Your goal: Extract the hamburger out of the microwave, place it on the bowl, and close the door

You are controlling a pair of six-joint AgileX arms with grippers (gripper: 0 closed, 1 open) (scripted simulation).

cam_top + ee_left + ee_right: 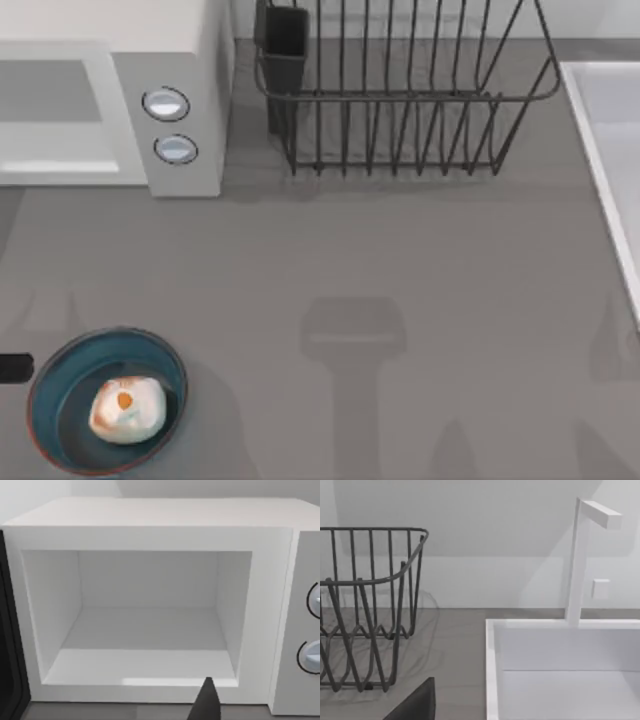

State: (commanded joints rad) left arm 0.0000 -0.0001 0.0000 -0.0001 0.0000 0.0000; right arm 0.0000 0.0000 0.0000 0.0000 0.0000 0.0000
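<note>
Overhead, hamburger (127, 408) sits in bowl (60, 385); wrist shows microwave (150, 535) open; pincer state unclear.

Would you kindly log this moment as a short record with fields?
hamburger: resting inside the bowl
bowl: on the table, near the top view's left edge
microwave: cavity empty
door: open, dark edge showing in the left wrist view
dish rack: right of the microwave
sink: at the table's right side
remaining: close the door
</note>
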